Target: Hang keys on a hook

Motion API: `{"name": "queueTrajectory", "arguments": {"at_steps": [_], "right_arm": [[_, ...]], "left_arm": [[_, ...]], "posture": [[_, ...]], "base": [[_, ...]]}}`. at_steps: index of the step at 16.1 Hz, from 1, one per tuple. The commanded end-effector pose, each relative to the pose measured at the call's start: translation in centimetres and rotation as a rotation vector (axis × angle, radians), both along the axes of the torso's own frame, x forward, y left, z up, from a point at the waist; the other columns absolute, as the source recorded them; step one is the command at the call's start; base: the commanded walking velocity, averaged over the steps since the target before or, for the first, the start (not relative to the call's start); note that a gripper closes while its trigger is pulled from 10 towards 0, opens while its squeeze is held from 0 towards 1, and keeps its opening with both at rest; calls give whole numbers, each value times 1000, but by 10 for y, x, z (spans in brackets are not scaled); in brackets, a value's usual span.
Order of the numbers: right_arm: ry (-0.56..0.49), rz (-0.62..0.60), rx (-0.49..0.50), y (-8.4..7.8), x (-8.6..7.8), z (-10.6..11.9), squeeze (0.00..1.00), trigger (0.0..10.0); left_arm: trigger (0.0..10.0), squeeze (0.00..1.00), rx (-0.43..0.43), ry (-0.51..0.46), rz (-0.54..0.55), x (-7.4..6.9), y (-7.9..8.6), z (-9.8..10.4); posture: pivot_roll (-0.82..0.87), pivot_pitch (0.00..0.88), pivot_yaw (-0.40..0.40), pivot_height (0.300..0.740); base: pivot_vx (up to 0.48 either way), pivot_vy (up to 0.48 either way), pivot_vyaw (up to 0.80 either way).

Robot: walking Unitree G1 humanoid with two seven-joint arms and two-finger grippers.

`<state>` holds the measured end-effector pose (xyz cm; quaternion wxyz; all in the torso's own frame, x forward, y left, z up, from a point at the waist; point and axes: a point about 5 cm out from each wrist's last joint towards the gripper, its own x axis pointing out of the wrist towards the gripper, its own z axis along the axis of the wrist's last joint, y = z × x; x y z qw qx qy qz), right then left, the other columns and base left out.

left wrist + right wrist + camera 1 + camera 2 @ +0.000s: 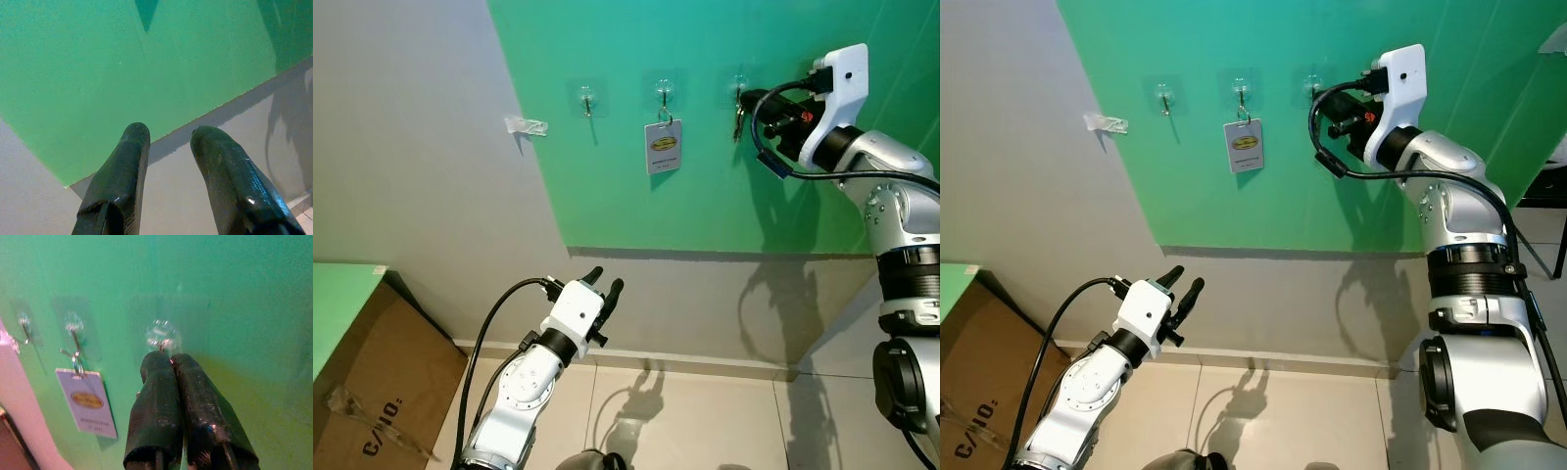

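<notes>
In the left eye view, the right gripper is raised to the green wall panel and reaches the rightmost of three clear hooks near the panel's upper edge. The keys hang down from this hook, just beside the fingertips. The middle hook carries a white tag, and the left hook is bare. The left gripper is low, in front of the grey wall below the panel's bottom edge. A cardboard box stands on the floor at the lower left corner.

In the right eye view, the same scene is seen, with more of the right arm visible.

In the left wrist view, the two fingers stand apart, with nothing between them.

In the right wrist view, the fingers are pressed together, their tips touching the hook; whether they pinch the keys, I cannot tell.
</notes>
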<state>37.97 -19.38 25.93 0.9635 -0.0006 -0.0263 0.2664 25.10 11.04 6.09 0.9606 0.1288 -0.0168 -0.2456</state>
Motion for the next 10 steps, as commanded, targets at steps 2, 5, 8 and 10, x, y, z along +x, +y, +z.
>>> {"name": "queueTrajectory", "arguments": {"at_steps": [2, 5, 8, 10], "right_arm": [[33, -18, 125, -1, 4, 8, 0, 0], [136, -49, 251, -4, 8, -3, 0, 0], [164, -50, 266, -3, 8, -9, 0, 0], [191, -45, 293, -2, 7, -11, 0, 0]], "left_arm": [[10000, 0, 9, 3, 17, 3, 4, -1], [10000, 0, 6, 8, 20, 4, 4, -2], [10000, 0, 7, 10, 22, 4, 4, -2], [10000, 0, 7, 10, 23, 4, 4, -2]], "posture": [[-226, 21, 101, 740], [-224, 21, 99, 740], [-223, 22, 99, 740], [-223, 20, 99, 740]], "base": [[0, 0, 0], [0, 0, 0], [0, 0, 0], [0, 0, 0]]}}
